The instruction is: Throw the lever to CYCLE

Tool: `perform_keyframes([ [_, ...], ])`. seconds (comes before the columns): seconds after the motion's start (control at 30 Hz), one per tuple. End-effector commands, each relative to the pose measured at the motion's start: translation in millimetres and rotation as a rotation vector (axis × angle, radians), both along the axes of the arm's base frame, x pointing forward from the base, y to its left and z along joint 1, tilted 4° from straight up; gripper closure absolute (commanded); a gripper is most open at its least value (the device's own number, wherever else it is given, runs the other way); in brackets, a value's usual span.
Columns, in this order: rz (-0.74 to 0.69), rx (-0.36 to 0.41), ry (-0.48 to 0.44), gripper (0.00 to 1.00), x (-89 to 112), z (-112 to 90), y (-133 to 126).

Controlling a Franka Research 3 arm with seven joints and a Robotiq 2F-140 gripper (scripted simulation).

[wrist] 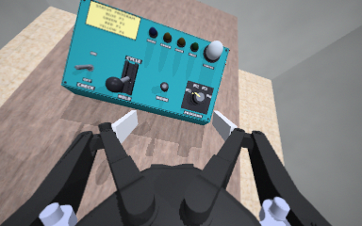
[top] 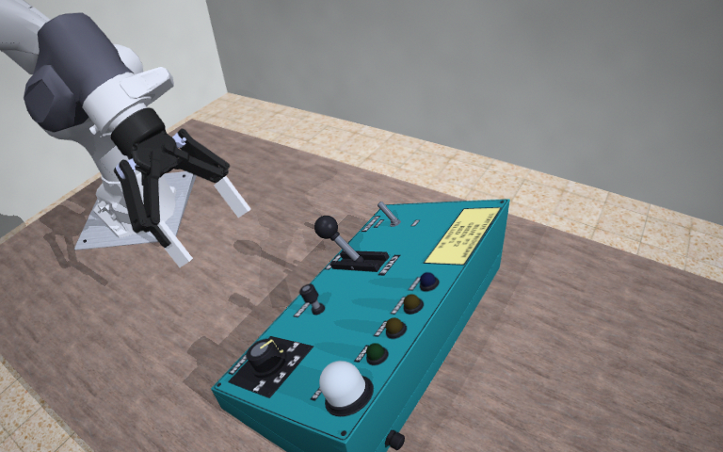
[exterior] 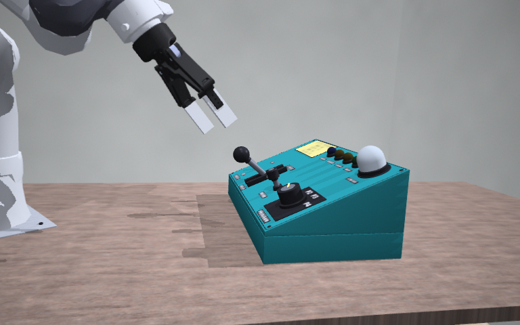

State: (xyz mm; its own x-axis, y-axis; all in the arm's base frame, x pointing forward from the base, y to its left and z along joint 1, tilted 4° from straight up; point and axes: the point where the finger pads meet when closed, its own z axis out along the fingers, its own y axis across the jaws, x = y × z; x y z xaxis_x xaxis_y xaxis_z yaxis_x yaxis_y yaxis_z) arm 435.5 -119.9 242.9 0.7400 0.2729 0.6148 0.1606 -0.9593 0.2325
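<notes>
A teal console [top: 365, 324] stands on the wooden table, also in the side view [exterior: 319, 201] and the wrist view [wrist: 146, 61]. Its lever, a grey stem with a black ball knob [top: 326, 226] [exterior: 241, 154] [wrist: 113, 84], sits in a black slot [top: 359, 261] and leans toward the HOLD end, away from the CYCLE label [wrist: 133, 60]. My gripper [top: 211, 226] [exterior: 215, 118] [wrist: 175, 117] is open and empty. It hangs in the air above the table, to the left of the console and higher than the knob, apart from it.
The panel also carries a small toggle [top: 388, 213], a short black knob [top: 311, 296], a rotary selector [top: 265, 355], a row of dark dome lamps [top: 403, 316], a large white dome button [top: 343, 383] and a yellow label plate [top: 462, 234]. The robot base [top: 130, 215] stands at the table's left.
</notes>
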Motion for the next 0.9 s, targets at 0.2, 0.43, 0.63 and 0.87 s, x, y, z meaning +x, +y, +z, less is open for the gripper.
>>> perform_keyframes([
  [0.2, 0.004, -0.005, 0.001, 0.00, 0.1, 0.5, -1.0],
  [0.43, 0.004, -0.005, 0.001, 0.00, 0.1, 0.5, -1.0],
  [0.63, 0.000, 0.000, 0.000, 0.00, -0.1, 0.4, 0.0],
  [0.87, 0.000, 0.000, 0.000, 0.00, -1.6, 3.7, 0.2],
])
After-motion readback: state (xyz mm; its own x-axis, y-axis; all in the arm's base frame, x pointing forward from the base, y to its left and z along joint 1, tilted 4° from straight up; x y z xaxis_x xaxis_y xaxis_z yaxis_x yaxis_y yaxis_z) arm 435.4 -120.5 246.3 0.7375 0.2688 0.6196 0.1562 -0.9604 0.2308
